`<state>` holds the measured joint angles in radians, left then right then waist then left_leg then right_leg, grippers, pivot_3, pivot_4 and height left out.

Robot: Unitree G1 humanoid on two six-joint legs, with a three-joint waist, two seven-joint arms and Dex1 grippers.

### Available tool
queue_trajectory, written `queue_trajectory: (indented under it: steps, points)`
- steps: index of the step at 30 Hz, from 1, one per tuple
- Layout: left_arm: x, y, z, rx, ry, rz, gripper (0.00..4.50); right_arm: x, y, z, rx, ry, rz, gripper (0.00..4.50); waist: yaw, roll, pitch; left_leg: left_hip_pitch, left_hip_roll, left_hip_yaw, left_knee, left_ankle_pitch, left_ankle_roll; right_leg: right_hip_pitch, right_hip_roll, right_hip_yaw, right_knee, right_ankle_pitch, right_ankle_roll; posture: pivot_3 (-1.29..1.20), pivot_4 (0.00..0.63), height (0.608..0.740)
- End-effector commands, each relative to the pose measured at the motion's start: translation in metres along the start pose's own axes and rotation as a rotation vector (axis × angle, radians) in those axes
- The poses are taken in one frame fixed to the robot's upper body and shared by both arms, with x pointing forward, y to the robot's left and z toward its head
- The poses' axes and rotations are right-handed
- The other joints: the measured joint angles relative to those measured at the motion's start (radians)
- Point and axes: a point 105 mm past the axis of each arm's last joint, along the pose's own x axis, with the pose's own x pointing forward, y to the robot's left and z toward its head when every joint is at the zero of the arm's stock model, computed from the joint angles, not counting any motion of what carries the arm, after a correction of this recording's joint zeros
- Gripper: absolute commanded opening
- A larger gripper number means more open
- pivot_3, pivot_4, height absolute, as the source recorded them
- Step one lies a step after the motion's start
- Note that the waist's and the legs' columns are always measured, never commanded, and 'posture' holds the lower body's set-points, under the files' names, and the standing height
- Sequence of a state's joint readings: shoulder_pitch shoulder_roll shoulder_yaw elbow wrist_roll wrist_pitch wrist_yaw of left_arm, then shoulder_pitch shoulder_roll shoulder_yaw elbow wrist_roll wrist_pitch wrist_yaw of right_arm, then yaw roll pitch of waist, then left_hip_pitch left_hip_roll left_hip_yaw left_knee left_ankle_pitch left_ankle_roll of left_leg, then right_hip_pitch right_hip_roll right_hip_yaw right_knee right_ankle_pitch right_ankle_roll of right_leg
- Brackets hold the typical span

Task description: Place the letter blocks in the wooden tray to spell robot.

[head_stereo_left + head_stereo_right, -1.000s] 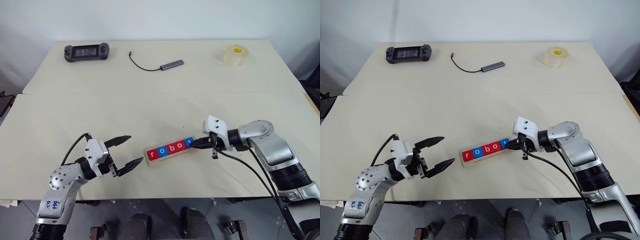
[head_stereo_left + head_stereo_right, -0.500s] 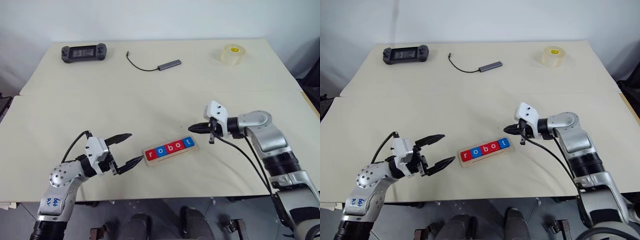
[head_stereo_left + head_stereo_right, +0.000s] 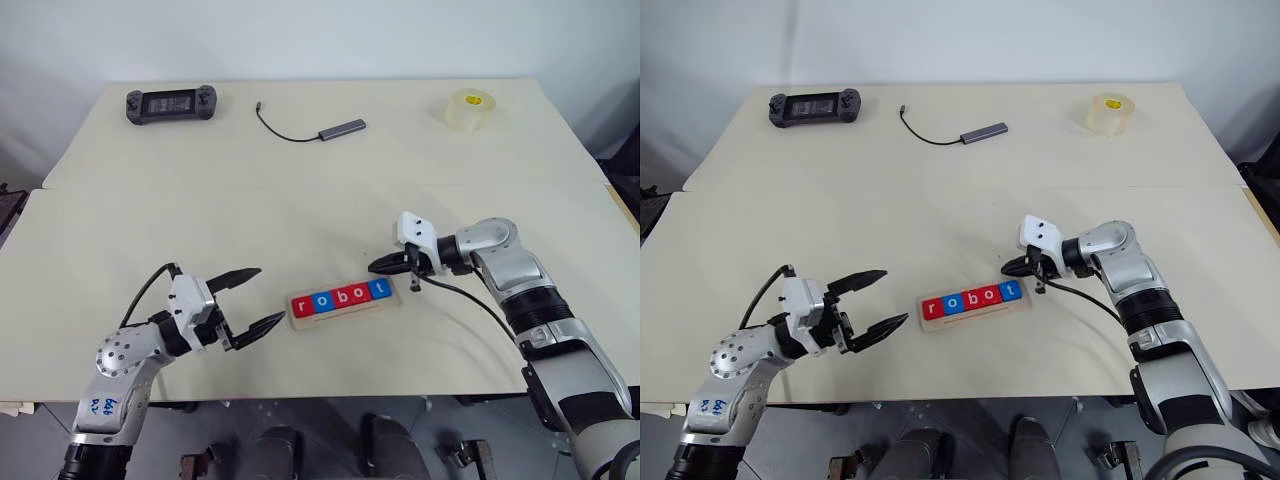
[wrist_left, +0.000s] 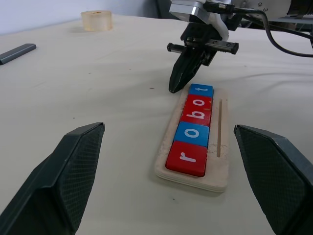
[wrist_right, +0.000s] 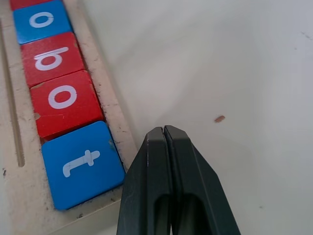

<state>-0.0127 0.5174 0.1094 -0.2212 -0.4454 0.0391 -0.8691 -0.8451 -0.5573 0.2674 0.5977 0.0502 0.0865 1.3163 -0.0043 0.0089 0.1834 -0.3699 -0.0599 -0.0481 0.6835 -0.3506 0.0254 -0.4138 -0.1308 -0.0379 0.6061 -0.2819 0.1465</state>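
1. Now the wooden tray (image 3: 343,301) is lying near the front middle of the table (image 3: 300,200), and the letter blocks (image 3: 340,298) are sitting in it in a row, reading r, o, b, o, t from left to right.
2. Judging by this, the spelling step is looking finished, with all five tiles lined up and touching one another.
3. On the right, the right gripper (image 3: 378,265) is hovering just beside the far right end of the tray, next to the blue t, with its two black fingers pressed together and gripping nothing.
4. On the left, the left gripper (image 3: 255,298) is waiting near the tray's left end, its fingers spread wide apart and empty.
5. Next, if anything, a small nudge may be called for to square the row, then both arms drawing clear without bumping the tray.
6. Farther back, a black handheld controller (image 3: 172,104) is lying at the far left, a grey adapter with a cable (image 3: 320,129) at the far middle, and a roll of clear tape (image 3: 468,109) at the far right.
7. Beyond the cream table, a plain white wall (image 3: 320,40) is closing off the room.
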Motion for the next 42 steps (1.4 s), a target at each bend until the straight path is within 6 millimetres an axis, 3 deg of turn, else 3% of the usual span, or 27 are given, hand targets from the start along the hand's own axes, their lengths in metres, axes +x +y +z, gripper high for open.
queue_trajectory:
  steps: [1, 13, 19, 24, 27, 30, 33, 36, 42]
  points:
    - [-0.001, -0.001, 0.009, 0.036, -0.021, 0.003, 4.5, -0.008, -0.003, 0.0, -0.01, -0.001, -0.021, 0.04, 0.0, 0.0, 0.0, 0.0, 0.0, 0.0, 0.0, 0.0, 0.0, 0.0, 0.0, 0.0, 0.0, 0.0, 0.0, 0.0, 0.15, 0.74]
    - [0.002, 0.0, 0.008, 0.033, -0.021, -0.009, 4.5, -0.015, 0.009, -0.008, 0.031, 0.001, -0.012, 0.04, 0.001, 0.0, 0.0, 0.0, 0.0, 0.0, 0.0, 0.0, 0.0, 0.0, 0.0, 0.0, 0.0, 0.0, 0.0, 0.0, 0.15, 0.74]
    - [0.003, 0.001, 0.008, 0.033, -0.02, -0.016, 4.5, -0.025, -0.001, 0.004, 0.0, -0.064, -0.086, 0.04, 0.001, 0.0, 0.0, 0.0, 0.0, 0.0, 0.0, 0.0, 0.0, 0.0, 0.0, 0.0, 0.0, 0.0, 0.0, 0.0, 0.15, 0.74]
    - [-0.003, 0.003, 0.008, 0.034, -0.003, -0.031, 4.5, -0.059, 0.021, 0.018, 0.025, -0.145, -0.039, 1.3, 0.006, 0.0, 0.0, -0.001, 0.0, -0.001, 0.0, 0.0, 0.0, 0.0, -0.001, -0.001, -0.001, 0.0, 0.0, 0.0, 0.15, 0.74]
    - [-0.011, 0.005, 0.005, 0.032, 0.024, -0.041, 4.5, -0.074, 0.028, 0.012, -0.003, -0.127, -0.105, 2.37, 0.006, 0.0, 0.0, -0.001, 0.0, -0.002, 0.0, 0.0, 0.0, 0.0, -0.001, -0.001, -0.002, 0.0, 0.0, 0.0, 0.15, 0.74]
    - [-0.029, 0.007, -0.002, 0.013, 0.106, -0.071, 4.5, -0.103, 0.041, 0.003, -0.059, -0.225, -0.221, 3.41, 0.006, 0.0, 0.0, -0.001, 0.0, -0.001, -0.001, 0.0, 0.0, 0.001, 0.0, -0.001, -0.002, 0.0, 0.0, 0.0, 0.15, 0.74]
    - [-0.039, 0.008, -0.007, 0.0, 0.17, -0.078, 4.5, -0.113, 0.053, -0.004, -0.033, -0.287, -0.248, 4.46, 0.006, 0.001, 0.0, -0.001, 0.0, -0.001, -0.001, -0.001, 0.0, 0.001, -0.001, -0.001, -0.002, 0.0, 0.0, 0.0, 0.15, 0.74]
    - [-0.045, 0.02, -0.002, 0.015, 0.151, -0.025, 4.5, -0.114, 0.065, -0.025, 0.024, -0.249, -0.261, 4.49, 0.005, 0.001, 0.0, 0.002, 0.0, 0.0, 0.0, 0.0, 0.0, 0.002, -0.001, 0.0, -0.002, 0.0, 0.0, 0.0, 0.15, 0.74]
    - [-0.046, 0.033, 0.005, 0.038, 0.12, 0.034, 4.5, -0.109, 0.063, -0.024, 0.026, -0.291, -0.33, 4.49, 0.003, 0.001, 0.0, 0.002, 0.001, 0.0, 0.0, 0.0, 0.0, 0.002, -0.001, 0.001, 0.0, 0.0, 0.0, 0.0, 0.15, 0.74]
